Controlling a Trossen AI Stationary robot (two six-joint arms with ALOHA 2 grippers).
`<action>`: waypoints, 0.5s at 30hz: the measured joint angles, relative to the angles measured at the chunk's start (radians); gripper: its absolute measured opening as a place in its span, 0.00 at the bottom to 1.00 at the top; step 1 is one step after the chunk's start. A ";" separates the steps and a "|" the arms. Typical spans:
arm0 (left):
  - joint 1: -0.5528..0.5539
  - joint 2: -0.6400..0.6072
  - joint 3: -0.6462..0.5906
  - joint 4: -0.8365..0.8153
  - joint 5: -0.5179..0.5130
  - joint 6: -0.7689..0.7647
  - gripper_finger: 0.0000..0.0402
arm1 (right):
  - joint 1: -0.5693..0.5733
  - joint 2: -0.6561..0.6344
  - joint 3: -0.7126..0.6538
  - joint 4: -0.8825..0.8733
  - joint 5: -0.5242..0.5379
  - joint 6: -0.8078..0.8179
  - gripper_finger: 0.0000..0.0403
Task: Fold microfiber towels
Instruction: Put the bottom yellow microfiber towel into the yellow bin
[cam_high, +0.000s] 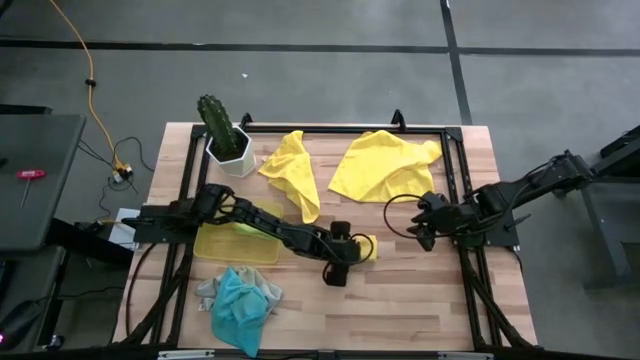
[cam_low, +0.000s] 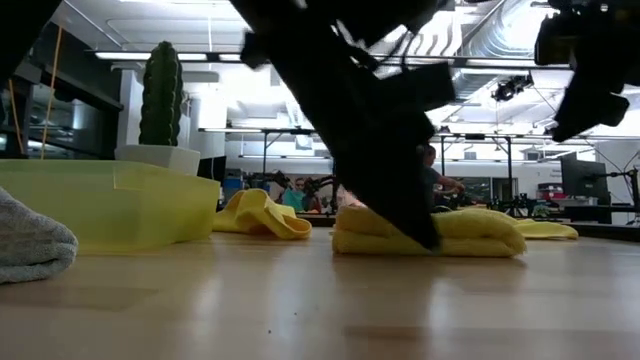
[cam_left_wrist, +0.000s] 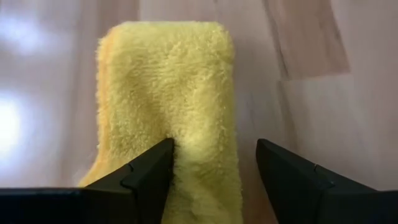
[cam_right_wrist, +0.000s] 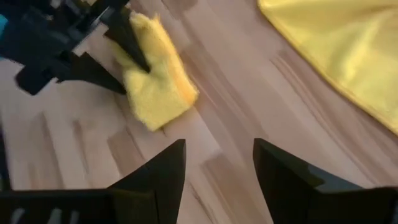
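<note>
A small folded yellow towel (cam_high: 366, 247) lies flat on the wooden table near its middle; it also shows in the left wrist view (cam_left_wrist: 168, 74) and the low view (cam_low: 470, 232). My left gripper (cam_high: 345, 255) is open over it, one finger on the towel and the other beside it over bare wood. My right gripper (cam_high: 425, 228) is open and empty, a little to the towel's right, clear of it (cam_right_wrist: 217, 149). Two unfolded yellow towels lie at the far side: one crumpled (cam_high: 293, 170), one spread (cam_high: 385, 165). A turquoise towel (cam_high: 240, 305) lies on a grey one (cam_high: 210, 292) at the near left. My left gripper is open, and one fingertip (cam_left_wrist: 163, 155) rests on the folded towel's top face (cam_left_wrist: 186, 134), denting the pile beside it. The other finger (cam_left_wrist: 273, 162) stands off the towel's edge over the wood. The fingers slant down from the table's left. The towel lies flat on the table.
A translucent yellow tray (cam_high: 215, 245) lies under my left arm. A cactus in a white pot (cam_high: 228, 140) stands at the far left. A black frame (cam_high: 455, 180) borders the table. Bare wood shows at the near right (cam_high: 420, 300). People show in the room behind (cam_low: 430, 170).
</note>
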 joint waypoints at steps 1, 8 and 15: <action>0.000 0.003 0.000 -0.008 0.000 -0.002 0.54 | 0.000 0.003 0.000 0.003 0.005 -0.009 0.44; -0.001 0.034 0.004 -0.035 0.009 0.001 0.47 | 0.000 -0.007 0.000 0.001 0.017 -0.019 0.44; -0.003 0.037 0.005 -0.057 -0.015 0.084 0.07 | 0.000 -0.007 0.000 0.000 0.043 -0.013 0.44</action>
